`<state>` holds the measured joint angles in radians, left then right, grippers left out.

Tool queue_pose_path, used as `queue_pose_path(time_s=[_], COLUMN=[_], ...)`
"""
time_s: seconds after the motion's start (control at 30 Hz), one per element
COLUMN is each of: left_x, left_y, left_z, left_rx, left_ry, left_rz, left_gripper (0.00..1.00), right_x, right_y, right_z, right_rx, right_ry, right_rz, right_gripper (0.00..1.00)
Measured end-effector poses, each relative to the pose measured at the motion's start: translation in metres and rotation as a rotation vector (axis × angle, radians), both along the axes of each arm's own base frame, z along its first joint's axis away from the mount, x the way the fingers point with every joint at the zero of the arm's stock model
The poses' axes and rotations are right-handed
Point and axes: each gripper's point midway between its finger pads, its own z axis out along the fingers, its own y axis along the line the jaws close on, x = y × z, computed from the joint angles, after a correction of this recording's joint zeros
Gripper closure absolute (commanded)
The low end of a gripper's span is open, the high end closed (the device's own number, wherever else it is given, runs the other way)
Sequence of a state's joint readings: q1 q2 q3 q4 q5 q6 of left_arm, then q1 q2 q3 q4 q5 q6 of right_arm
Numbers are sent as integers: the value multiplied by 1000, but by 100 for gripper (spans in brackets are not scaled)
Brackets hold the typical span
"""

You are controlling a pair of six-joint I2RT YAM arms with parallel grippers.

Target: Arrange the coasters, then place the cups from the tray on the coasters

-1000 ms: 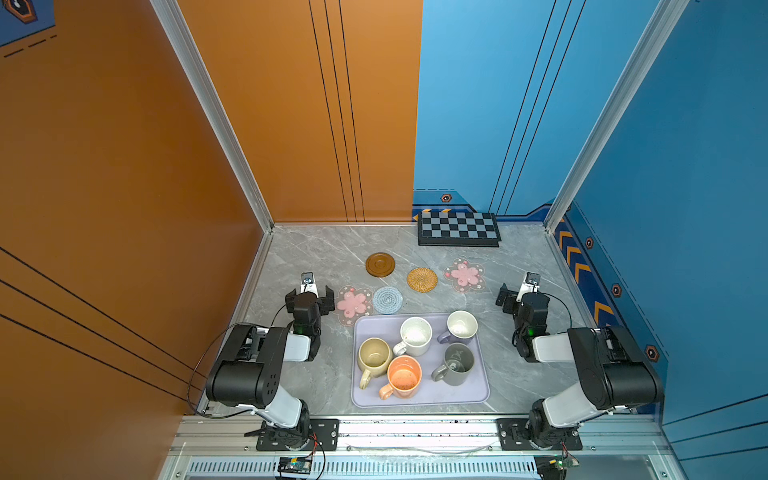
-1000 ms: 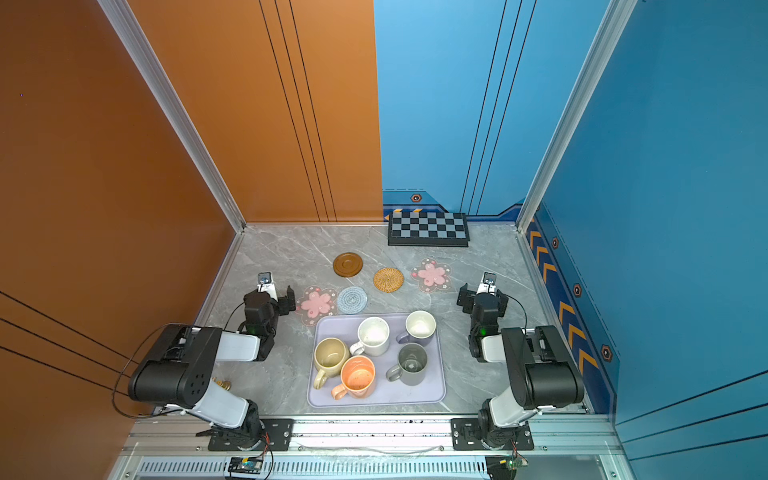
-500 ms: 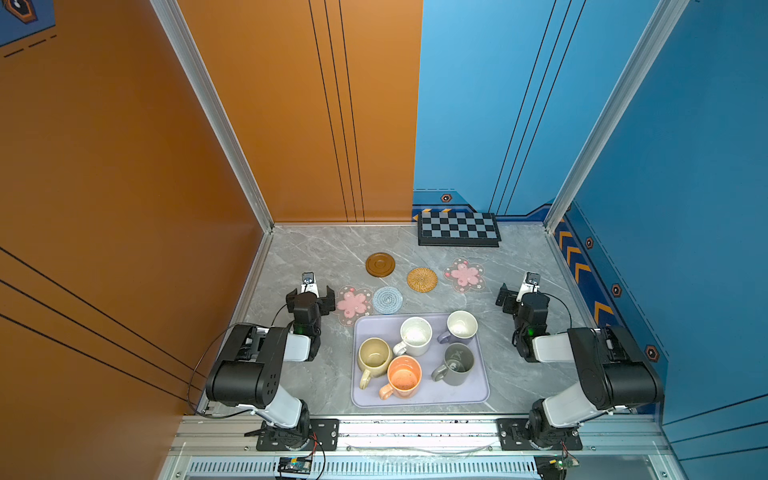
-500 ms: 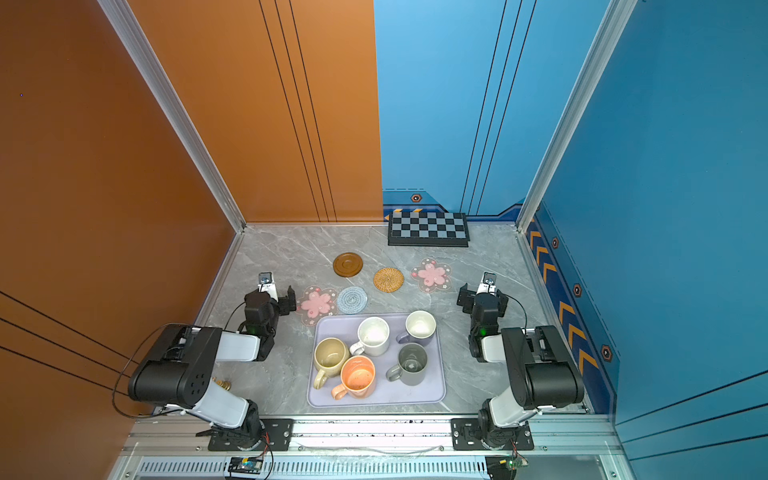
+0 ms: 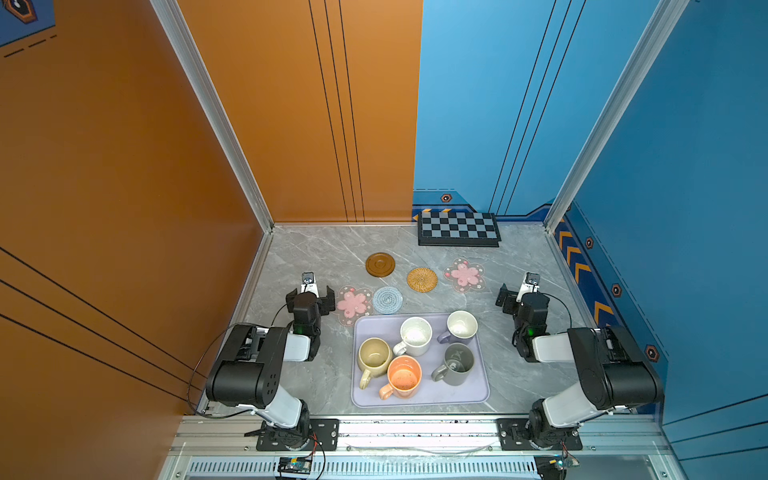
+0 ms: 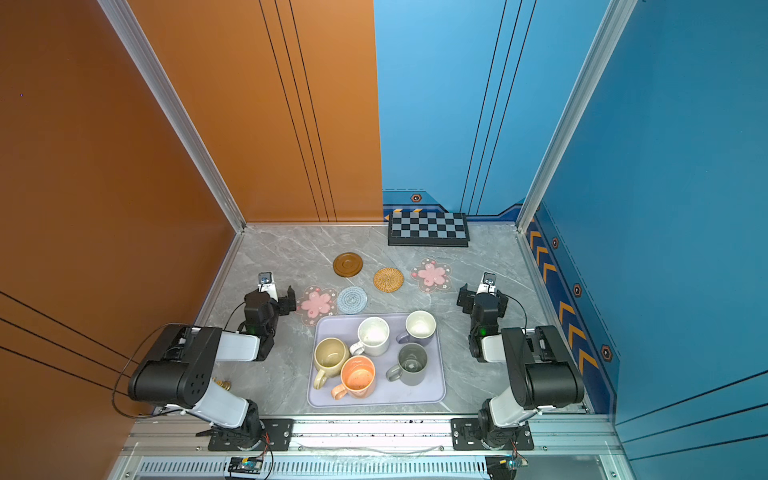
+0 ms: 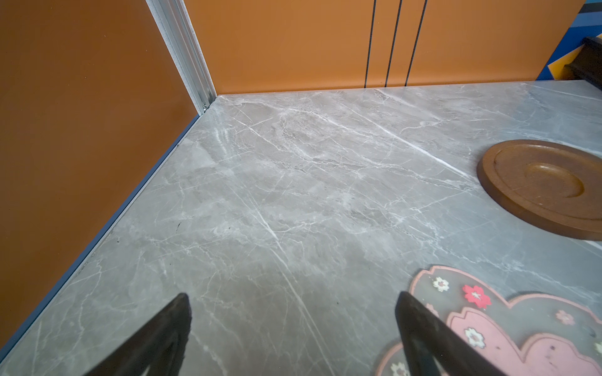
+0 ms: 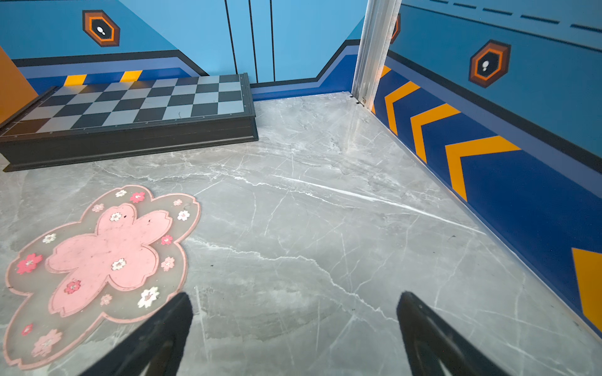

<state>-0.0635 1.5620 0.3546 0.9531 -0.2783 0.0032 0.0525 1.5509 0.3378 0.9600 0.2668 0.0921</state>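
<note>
Five cups (image 5: 415, 334) inside tray (image 5: 478, 392) rim | left claw (image 7: 293, 298), right claw (image 8: 294, 298) agape

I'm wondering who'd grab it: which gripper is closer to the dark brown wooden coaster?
Left. The wooden coaster lies just ahead and inward of the left gripper. The right gripper is across the table, beyond the woven coaster.

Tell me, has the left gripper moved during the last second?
No. The left gripper keeps the same gap to the pink flower coaster beside it in both top views, jaws open.
</note>
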Motion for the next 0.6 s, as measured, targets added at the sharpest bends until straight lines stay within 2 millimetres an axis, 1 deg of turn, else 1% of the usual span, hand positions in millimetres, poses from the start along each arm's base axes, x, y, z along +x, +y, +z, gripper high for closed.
queue_pose_path(time_s=[0.3,0.4,0.6], left_x=[0,0,1], left_y=[0,3,1], left_z=[0,0,-1], left_rx=[-4,-9,-13], left_ry=[1,0,1], left_rz=[-6,-6,-17], left_gripper=[2,2,2], right_x=[1,2,6], right_y=[0,5,8], right_z=[1,0,0], right_rx=[0,-2,13], right_ry=[-1,7,8], right_rz=[1,30,66], right_gripper=[0,0,0])
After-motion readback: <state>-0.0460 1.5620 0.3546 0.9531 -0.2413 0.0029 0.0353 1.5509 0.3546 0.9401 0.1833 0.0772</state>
